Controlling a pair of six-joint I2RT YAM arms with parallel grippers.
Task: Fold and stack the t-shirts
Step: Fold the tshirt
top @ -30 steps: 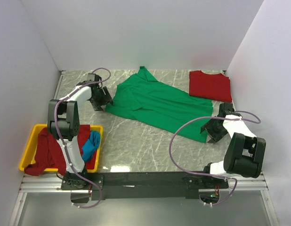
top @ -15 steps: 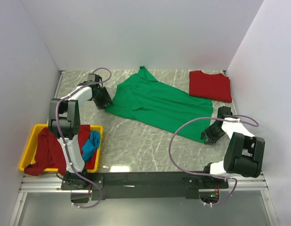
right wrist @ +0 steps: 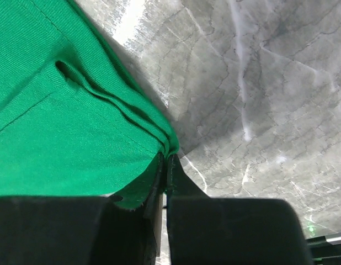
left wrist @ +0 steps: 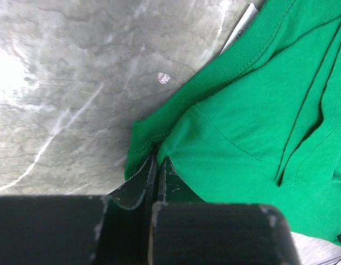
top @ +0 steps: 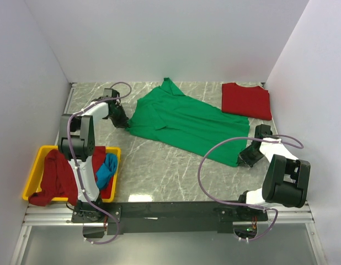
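Green t-shirt (top: pixel 181 124) is the one I'm working on. It's spread mostly flat across the middle of the bench (top: pixel 159 171), on a slant from the far left toward the near right. It has a few creases, and one corner pokes toward the back wall.

My left tool (left wrist: pixel 156 161) is clamped on its left edge. The fingers are pinched together, low against the bench top, with a little fold of green cloth caught between the tips. My right tool (right wrist: pixel 165 157) has the opposite, near-right corner. Its fingers are squeezed tight too, with a couple of bunched layers of hem running in between them. So both ends are gripped, and from the overhead view the cloth between them lies on the grey marbled surface.

Moving out from there, a red t-shirt (top: pixel 246 100) sits folded into a neat rectangle in the far right corner. As far as I can tell its near edge touches the green one.

Over on the near left, beside my left arm, is the yellow bin (top: pixel 37 168). A dark red shirt (top: pixel 53 174) is heaped in it and spills over the near rim. A blue shirt (top: pixel 107 168) is crumpled against the bin's right side.
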